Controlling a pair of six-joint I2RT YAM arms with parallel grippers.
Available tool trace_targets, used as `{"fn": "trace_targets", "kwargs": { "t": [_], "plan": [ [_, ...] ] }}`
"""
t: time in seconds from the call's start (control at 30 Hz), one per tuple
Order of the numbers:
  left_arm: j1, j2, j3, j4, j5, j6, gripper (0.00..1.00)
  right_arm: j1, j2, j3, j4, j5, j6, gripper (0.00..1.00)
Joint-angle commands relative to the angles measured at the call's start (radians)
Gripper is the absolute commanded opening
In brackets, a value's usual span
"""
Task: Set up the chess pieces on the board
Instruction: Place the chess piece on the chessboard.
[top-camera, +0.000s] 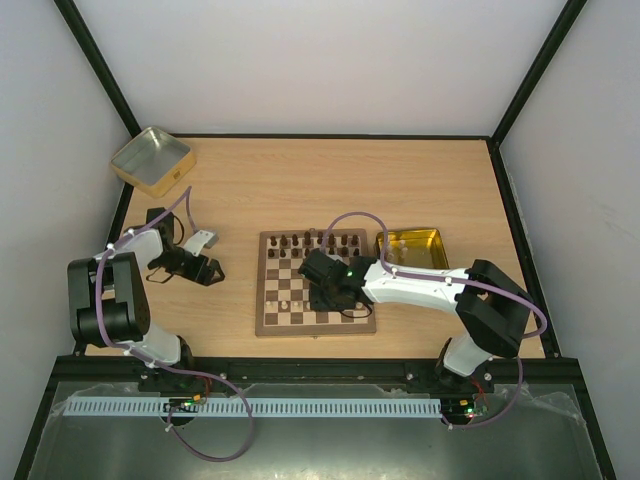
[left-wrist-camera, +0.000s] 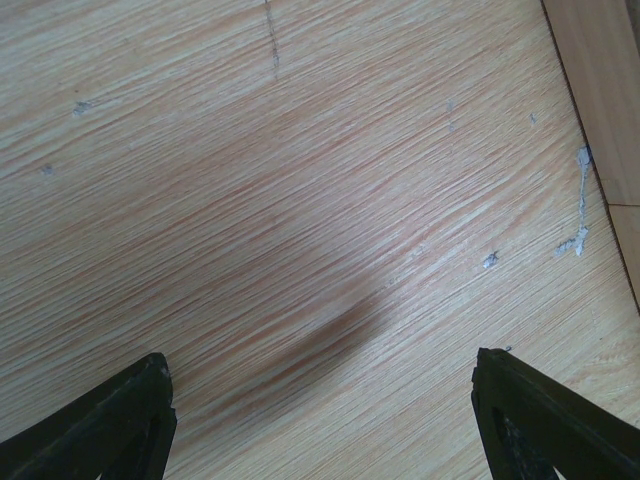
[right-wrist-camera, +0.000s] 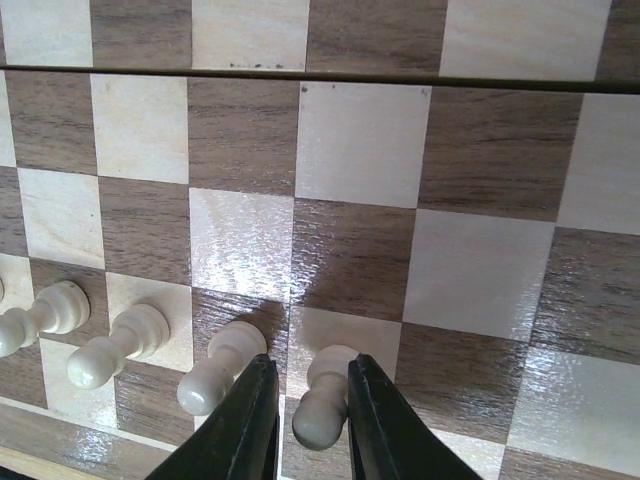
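The board (top-camera: 272, 318) lies mid-table, with dark chessmen (top-camera: 305, 242) along its far rows. In the right wrist view, several cream-white chess pieces stand in a row near the board's near edge. My right gripper (right-wrist-camera: 308, 365) (top-camera: 320, 293) straddles one white pawn (right-wrist-camera: 325, 400) that stands on a light square. The right finger touches the pawn and a narrow gap shows at the left finger, so the jaws are slightly open. Another pawn (right-wrist-camera: 220, 365) stands just left of it. My left gripper (left-wrist-camera: 320, 400) (top-camera: 212, 255) hangs wide open over bare table left of the board, holding nothing.
A gold tin (top-camera: 410, 248) sits against the board's right side, holding a few pale pieces. A second gold tin (top-camera: 152, 160) stands at the far left corner. Black frame rails edge the table on both sides.
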Motion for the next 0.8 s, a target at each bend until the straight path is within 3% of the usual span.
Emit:
{"fn": "trace_targets", "kwargs": {
  "t": [0.0,0.57,0.77],
  "plan": [
    [0.007,-0.006,-0.017,-0.016,-0.006,0.013,0.82,0.009,-0.010,-0.001,-0.012,0.039,0.016,0.19],
    [0.008,-0.002,-0.016,-0.017,-0.006,0.015,0.82,0.007,-0.042,0.054,-0.065,0.110,0.011,0.25],
    [0.008,-0.003,-0.017,-0.016,-0.007,0.013,0.82,-0.051,-0.097,0.091,-0.155,0.222,0.003,0.25]
  ]
}}
